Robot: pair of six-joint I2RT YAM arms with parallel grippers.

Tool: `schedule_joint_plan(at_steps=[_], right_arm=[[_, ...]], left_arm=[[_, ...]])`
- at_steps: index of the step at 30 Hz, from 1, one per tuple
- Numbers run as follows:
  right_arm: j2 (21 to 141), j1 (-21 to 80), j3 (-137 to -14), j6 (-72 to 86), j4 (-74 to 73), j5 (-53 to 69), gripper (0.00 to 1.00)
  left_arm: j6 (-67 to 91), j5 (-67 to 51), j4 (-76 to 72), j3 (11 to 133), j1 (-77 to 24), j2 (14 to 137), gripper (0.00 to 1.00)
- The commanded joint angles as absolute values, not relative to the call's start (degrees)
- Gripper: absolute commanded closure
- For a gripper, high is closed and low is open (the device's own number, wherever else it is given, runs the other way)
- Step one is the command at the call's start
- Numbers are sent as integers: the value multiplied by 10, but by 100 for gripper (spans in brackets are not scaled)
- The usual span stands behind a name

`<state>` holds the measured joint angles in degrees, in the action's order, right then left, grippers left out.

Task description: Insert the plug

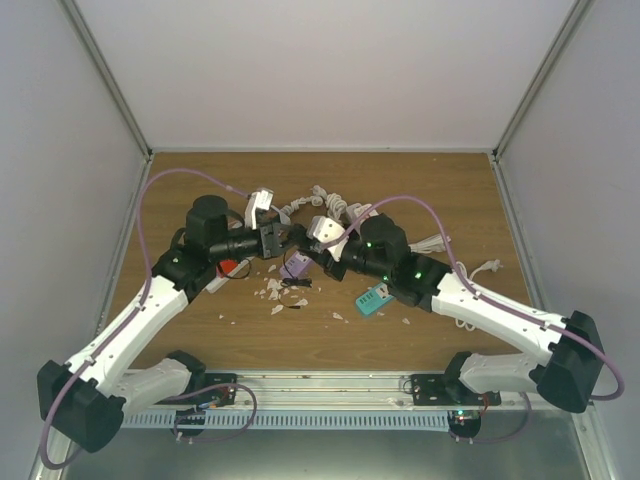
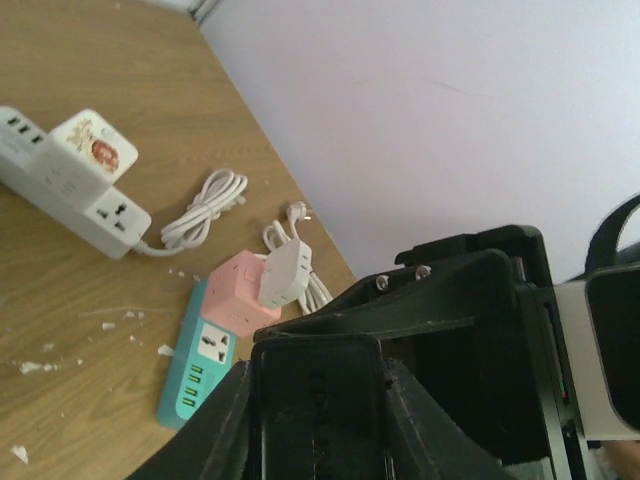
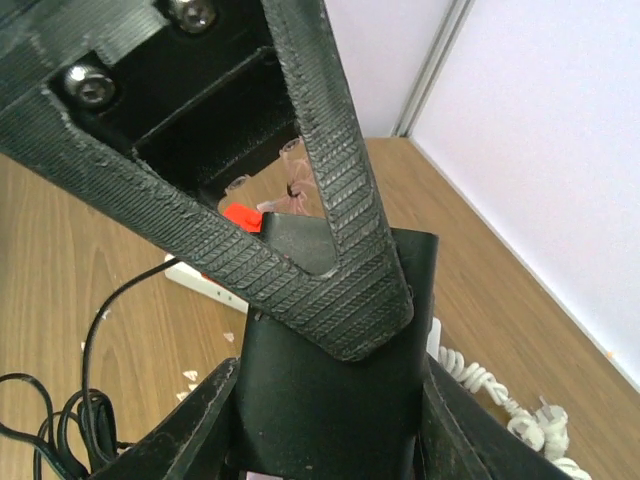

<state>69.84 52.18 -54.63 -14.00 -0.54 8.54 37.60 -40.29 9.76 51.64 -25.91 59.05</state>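
At centre of brown wooden table (image 1: 420,190), left gripper (image 1: 283,240) and right gripper (image 1: 318,252) hovering by small purple plastic socket cube (image 1: 296,266), left jaws pressing together, right jaws most likely closed on an object.

Bright, even overhead light, soft faint shadows on the wooden surface (image 1: 400,180), pale walls (image 1: 320,70) slightly washed out, wrist views blurred in near foreground.

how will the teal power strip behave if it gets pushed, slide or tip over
The teal power strip lies flat on the wooden table, so it would probably slide, not tip. The pink cube and white plug sitting at one end likely make that end heavier, so it may pivot when pushed.
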Motion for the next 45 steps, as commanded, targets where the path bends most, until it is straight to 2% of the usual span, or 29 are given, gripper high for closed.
schedule_joint_plan(at_steps=[1,2,5,6,9,18,23,33,45], right_arm=[[687,527,-549,-155,-15,89,71],[687,527,-550,-149,-16,83,67],[685,527,-551,-107,-29,55,32],[682,528,-549,-92,-37,51,24],[662,527,-534,-37,-62,43,13],[522,507,-449,194,-84,-99,12],[494,494,-432,291,-122,-174,12],[473,490,-409,327,-112,-195,12],[453,488,-396,344,-129,-214,12]], left_arm=[[342,-433,121,536,-256,599,80],[336,-431,125,537,-256,601,83],[309,-407,136,540,-256,604,86],[288,-387,143,542,-256,606,86],[212,-312,165,540,-256,618,86],[52,-146,219,533,-283,691,86],[24,-130,206,524,-301,734,85],[25,-85,145,553,-354,850,86],[32,26,60,532,-388,877,87]])
